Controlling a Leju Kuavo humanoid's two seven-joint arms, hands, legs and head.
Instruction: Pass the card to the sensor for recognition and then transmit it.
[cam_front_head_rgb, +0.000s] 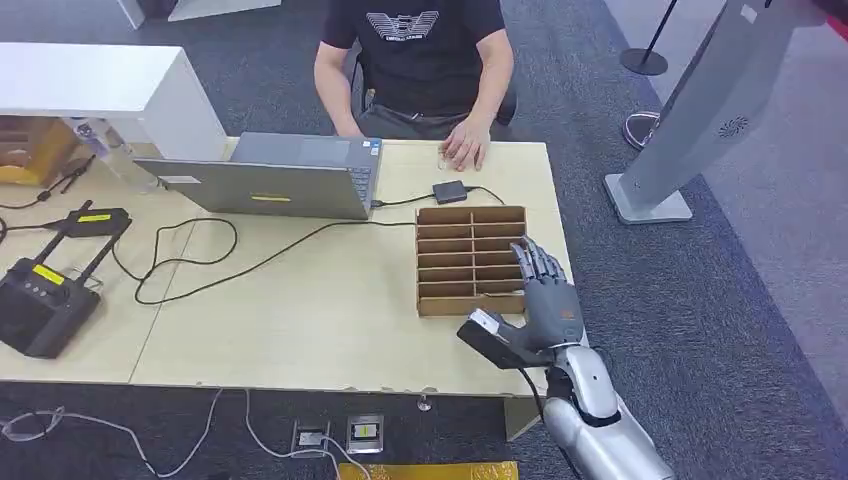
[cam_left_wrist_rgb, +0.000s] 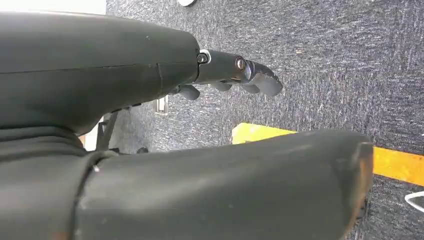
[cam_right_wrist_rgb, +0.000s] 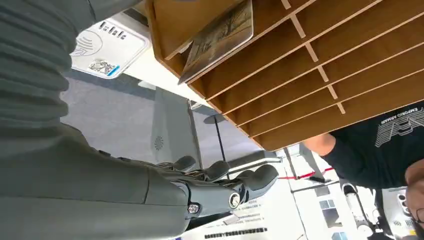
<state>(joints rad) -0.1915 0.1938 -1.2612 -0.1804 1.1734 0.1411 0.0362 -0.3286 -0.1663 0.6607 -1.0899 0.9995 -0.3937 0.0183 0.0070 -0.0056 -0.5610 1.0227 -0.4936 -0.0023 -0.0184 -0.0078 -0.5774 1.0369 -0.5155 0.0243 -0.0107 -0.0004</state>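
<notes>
A wooden slotted box lies on the table's right part. In the right wrist view a printed card leans in one slot of the box, near its end. A white sensor pad with a wave symbol lies just beside that end. My right hand hovers over the box's near right corner, fingers stretched and apart, holding nothing. My left hand hangs over the grey carpet, its fingers loosely extended and empty.
A person sits at the far side with one hand on the table. A grey laptop, a small black box on a cable and a black controller lie to the left. A white stand rises right of the table.
</notes>
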